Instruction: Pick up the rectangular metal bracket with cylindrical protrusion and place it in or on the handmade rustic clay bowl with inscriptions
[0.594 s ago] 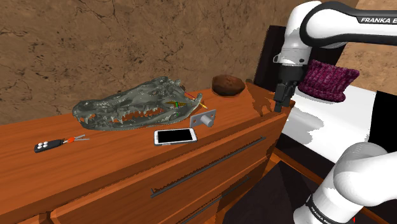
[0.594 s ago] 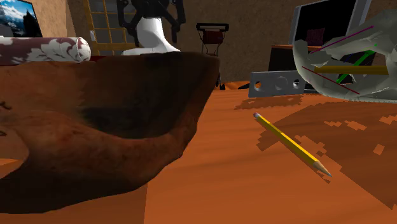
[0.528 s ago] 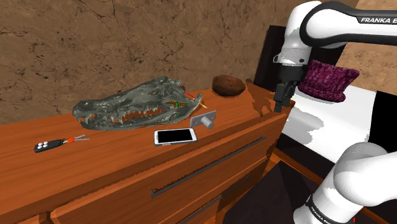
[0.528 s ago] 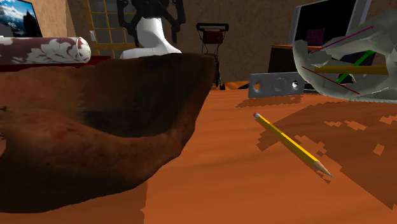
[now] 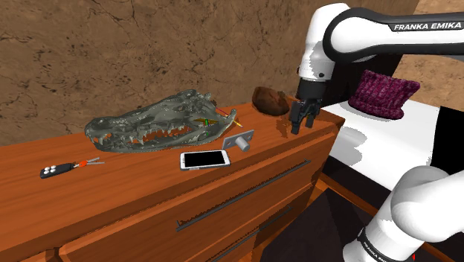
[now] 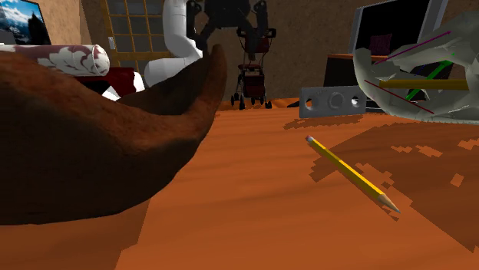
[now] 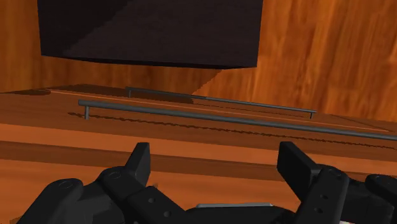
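Brown bowl (image 5: pixel 268 100) near splayed claw (image 5: pixel 300 125); grey bracket (image 5: pixel 239 139) well apart.

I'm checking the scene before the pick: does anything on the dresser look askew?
Yes. The brown bowl at the end of the dresser nearest the arm sits tipped, with one side of its rim raised steeply. The open gripper is right beside it, but I cannot tell whether they touch.
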You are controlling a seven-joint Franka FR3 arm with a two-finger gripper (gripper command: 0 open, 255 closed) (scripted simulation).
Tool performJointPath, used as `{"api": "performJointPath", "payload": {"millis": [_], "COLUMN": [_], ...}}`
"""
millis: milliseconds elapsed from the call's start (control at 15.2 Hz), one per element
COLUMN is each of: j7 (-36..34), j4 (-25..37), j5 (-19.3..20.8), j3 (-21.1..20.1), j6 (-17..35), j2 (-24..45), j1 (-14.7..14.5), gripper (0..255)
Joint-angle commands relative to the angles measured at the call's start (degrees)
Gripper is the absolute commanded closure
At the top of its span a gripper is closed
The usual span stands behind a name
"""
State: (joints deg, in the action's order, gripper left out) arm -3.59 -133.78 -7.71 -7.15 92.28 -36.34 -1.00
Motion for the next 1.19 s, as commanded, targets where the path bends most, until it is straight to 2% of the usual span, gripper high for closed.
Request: {"api": "performJointPath", "payload": {"millis": [0,396,858,1122], "j7": [-3.28,-12.61,-23.92,-24.00], "j4": [1.17,6.90,16.46,13.78], "j5": [-1.03,-1.52,2.38,2.43], "j3": [-2.43,-9.23,-16.11,-16.29], "j6": [2.17,8.75,14.11,17.20], "j2": [2.13,11.22,23.48,23.90], "j1": [-0.44,-0.83,-0.70,-0.82], "gripper": [0,0,0,0]}}
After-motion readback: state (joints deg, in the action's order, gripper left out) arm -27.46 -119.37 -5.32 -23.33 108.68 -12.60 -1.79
